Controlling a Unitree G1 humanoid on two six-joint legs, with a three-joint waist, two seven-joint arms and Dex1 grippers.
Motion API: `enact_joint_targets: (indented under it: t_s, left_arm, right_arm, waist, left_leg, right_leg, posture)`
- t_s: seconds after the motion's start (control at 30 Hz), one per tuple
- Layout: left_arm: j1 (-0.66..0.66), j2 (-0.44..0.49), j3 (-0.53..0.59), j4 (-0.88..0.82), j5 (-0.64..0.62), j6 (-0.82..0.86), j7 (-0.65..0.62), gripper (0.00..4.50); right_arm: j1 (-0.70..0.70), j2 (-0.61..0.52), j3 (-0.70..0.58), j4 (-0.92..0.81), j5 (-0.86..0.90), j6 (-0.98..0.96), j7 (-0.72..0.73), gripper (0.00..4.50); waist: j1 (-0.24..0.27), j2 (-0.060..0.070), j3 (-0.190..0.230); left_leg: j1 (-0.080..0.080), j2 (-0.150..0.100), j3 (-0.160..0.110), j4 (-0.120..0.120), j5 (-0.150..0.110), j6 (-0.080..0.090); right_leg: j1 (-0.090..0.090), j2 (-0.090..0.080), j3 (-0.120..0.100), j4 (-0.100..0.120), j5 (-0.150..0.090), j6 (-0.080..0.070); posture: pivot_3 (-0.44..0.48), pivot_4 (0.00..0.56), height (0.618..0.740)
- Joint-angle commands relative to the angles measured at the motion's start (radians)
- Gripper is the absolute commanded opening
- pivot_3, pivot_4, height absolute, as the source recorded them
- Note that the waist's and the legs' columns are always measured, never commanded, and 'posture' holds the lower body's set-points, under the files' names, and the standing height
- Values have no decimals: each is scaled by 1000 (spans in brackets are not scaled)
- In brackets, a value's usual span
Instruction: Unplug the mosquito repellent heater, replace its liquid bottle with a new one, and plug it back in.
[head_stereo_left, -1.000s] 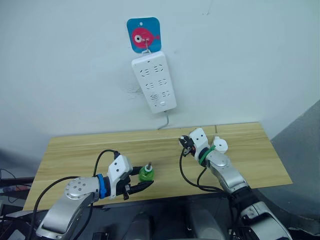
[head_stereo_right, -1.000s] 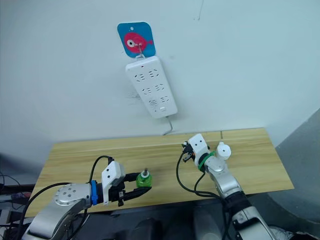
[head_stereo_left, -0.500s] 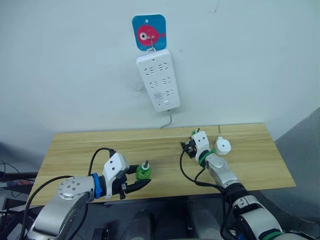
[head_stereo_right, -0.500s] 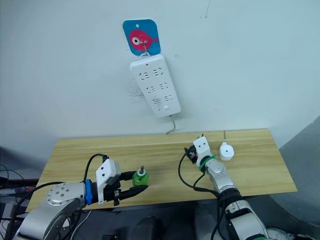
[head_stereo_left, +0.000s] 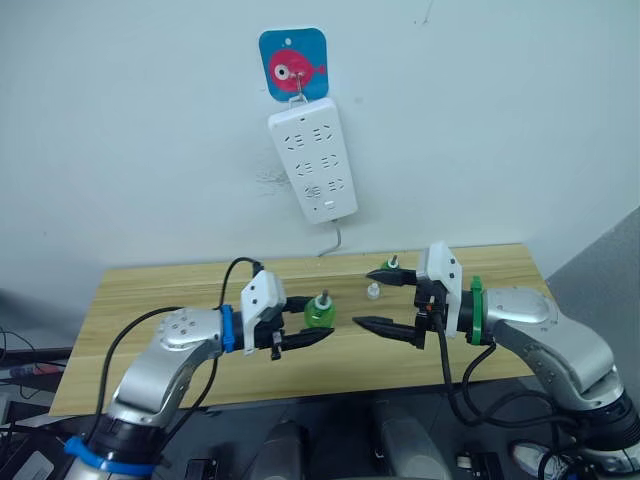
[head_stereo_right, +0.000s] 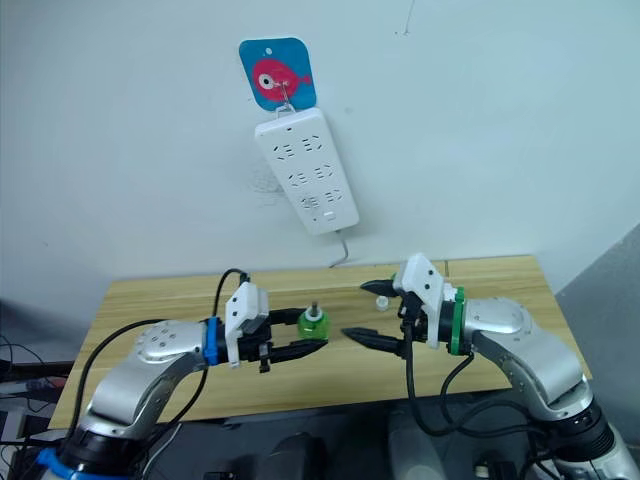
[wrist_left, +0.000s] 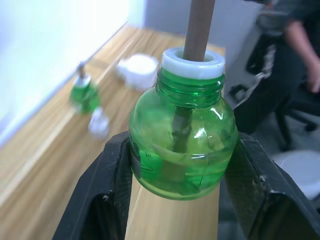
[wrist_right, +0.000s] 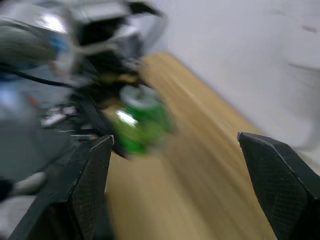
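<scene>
My left gripper (head_stereo_left: 314, 320) is shut on a green liquid bottle (head_stereo_left: 320, 309) with a white collar and brown wick (wrist_left: 182, 145), held upright above the table's middle. Facing it from the right, my right gripper (head_stereo_left: 376, 300) stands wide open with nothing between its fingers (wrist_right: 87, 185). A second green bottle (head_stereo_left: 384, 271) stands behind its upper finger, with a small white cap (head_stereo_left: 373, 291) beside it on the table. The white mosquito repellent heater (wrist_left: 137, 70) lies on the wood further back in the left wrist view; my right gripper hides it in the head views.
A long white power strip (head_stereo_left: 312, 165) hangs on the wall from a blue fish hook (head_stereo_left: 293, 63), its cord dropping behind the wooden table (head_stereo_left: 150, 290). A person sits in the background of the left wrist view (wrist_left: 295, 55).
My right gripper has opened, left the heater at the back right and swung toward the middle, facing the left one. My left gripper has carried its bottle up and rightward.
</scene>
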Motion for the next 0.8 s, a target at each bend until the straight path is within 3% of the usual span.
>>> enact_joint_targets:
  t_s: [0.03, 0.27, 0.4, 0.53, 0.63, 0.8]
  left_arm:
    - [-36, -23, -14, -5, -28, -20, -24, 2236]
    - [-86, -62, -32, 6, -31, -33, -39, 2236]
    - [-86, -66, -33, 7, -30, -42, -44, 2236]
    - [-74, -67, -26, -1, -34, -39, -46, 2236]
    - [-71, -69, -21, -5, -42, -30, -42, 2236]
    - [-70, -96, 1, -11, -75, -31, -31, 2236]
  right_arm:
    - [-41, 22, -3, -30, 52, 69, -29, 4161]
    - [-73, 82, 35, 12, 16, 77, -62, 4161]
    - [-68, 91, 38, 18, 11, 74, -67, 3238]
    - [-65, 83, 42, 17, 5, 67, -59, 1718]
    - [-65, 75, 45, 16, -1, 60, -54, 831]
    - [-62, 72, 30, 10, 7, 53, -58, 822]
  waist:
    - [0, 0, 0]
    - [0, 0, -1]
    - [0, 0, -1]
    - [0, 0, -1]
    - [0, 0, -1]
    - [1, 0, -1]
  left_leg:
    - [-1, 0, 0, 0, 0, 0]
    - [-7, -2, -1, 1, 0, 0]
    - [-7, -2, -2, 1, 0, 0]
    - [-7, -2, -2, 1, 0, 0]
    - [-7, -2, -3, 2, 0, 0]
    - [-7, -2, -2, 2, 0, 0]
  right_leg:
    - [0, 0, 0, 0, 0, 0]
    - [-4, -1, 0, -1, 3, -4]
    - [-5, -2, -1, -1, 3, -4]
    - [-5, -1, -1, -1, 3, -4]
    - [-5, -1, -1, -1, 3, -4]
    - [-4, -1, -1, -1, 4, -4]
  posture:
    - [-181, 162, 740]
    - [-187, 151, 740]
    - [-181, 150, 740]
    - [-174, 149, 740]
    - [-174, 149, 740]
    - [-167, 143, 740]
